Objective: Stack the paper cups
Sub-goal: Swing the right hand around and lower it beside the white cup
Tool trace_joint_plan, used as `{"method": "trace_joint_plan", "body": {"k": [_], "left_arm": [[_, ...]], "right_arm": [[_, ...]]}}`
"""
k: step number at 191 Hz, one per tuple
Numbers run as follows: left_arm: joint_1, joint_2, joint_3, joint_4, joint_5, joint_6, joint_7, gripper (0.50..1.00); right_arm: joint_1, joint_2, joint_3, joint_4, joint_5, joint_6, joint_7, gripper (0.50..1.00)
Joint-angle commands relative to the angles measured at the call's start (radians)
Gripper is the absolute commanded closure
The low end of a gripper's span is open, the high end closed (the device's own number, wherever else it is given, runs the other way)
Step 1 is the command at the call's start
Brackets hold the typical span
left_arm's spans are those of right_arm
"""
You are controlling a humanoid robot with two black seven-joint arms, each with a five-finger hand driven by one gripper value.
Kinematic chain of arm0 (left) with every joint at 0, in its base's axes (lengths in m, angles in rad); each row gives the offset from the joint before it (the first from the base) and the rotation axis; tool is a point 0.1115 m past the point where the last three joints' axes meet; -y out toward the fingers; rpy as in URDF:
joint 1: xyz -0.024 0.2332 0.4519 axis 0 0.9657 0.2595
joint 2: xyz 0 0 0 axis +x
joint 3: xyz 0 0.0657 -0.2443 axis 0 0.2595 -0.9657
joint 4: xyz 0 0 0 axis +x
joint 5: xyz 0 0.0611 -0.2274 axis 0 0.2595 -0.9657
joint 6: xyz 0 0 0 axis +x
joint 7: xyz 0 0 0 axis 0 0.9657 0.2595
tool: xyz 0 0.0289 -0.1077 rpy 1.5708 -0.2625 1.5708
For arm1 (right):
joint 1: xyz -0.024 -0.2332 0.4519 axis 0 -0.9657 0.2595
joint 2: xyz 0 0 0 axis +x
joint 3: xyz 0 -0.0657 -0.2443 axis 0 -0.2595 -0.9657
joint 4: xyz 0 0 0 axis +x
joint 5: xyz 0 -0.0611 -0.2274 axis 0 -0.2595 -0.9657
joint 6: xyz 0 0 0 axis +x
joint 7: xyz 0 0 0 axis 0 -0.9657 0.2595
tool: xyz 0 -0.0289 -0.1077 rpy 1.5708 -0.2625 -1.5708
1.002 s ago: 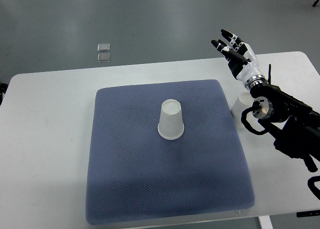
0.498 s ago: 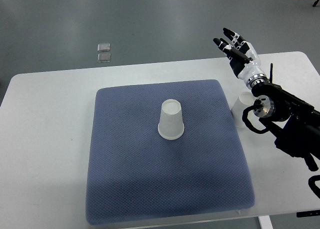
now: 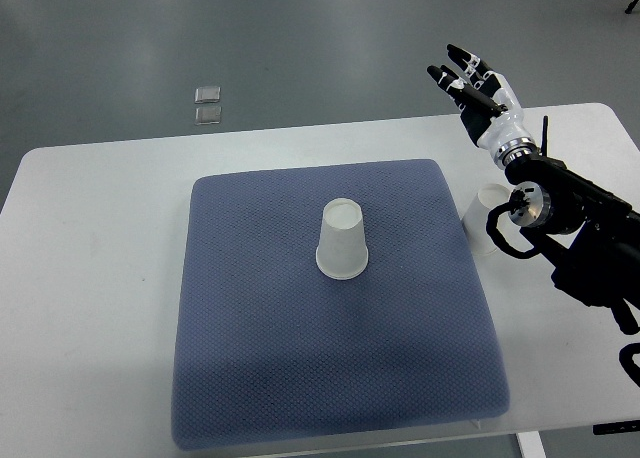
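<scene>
One white rounded table [image 3: 100, 278] carries one square blue-grey textured mat [image 3: 330, 378]. One black-and-white right hand [image 3: 478, 88] hovers at two o'clock, fingers released and spread, grasping nothing. Two white paper cups stand upside down: one cup [image 3: 341, 240] at the mat's centre, a second cup [image 3: 484, 214] at three o'clock, just beside the mat, partly hidden behind the arm.

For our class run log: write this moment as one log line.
right robot hand: open, raised beyond table edge, empty | cup on mat: upside down | second cup: beside mat, partly behind arm | stacking: not started
</scene>
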Motion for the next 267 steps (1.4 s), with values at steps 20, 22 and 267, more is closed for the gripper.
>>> {"method": "trace_joint_plan", "body": {"k": [20, 22, 267], "left_arm": [[0.0, 0.0, 0.0, 0.0, 0.0, 0.0, 0.0, 0.5], [0.0, 0.0, 0.0, 0.0, 0.0, 0.0, 0.0, 0.5], [0.0, 0.0, 0.0, 0.0, -0.001, 0.0, 0.0, 0.5]], "right_arm": [[0.027, -0.103, -0.01, 0.04, -0.142, 0.006, -0.006, 0.587], [0.028, -0.113, -0.011, 0.045, -0.157, 0.007, -0.008, 0.587], [0.22, -0.676, -0.485, 0.493, -1.439, 0.06, -0.011, 0.593]]}}
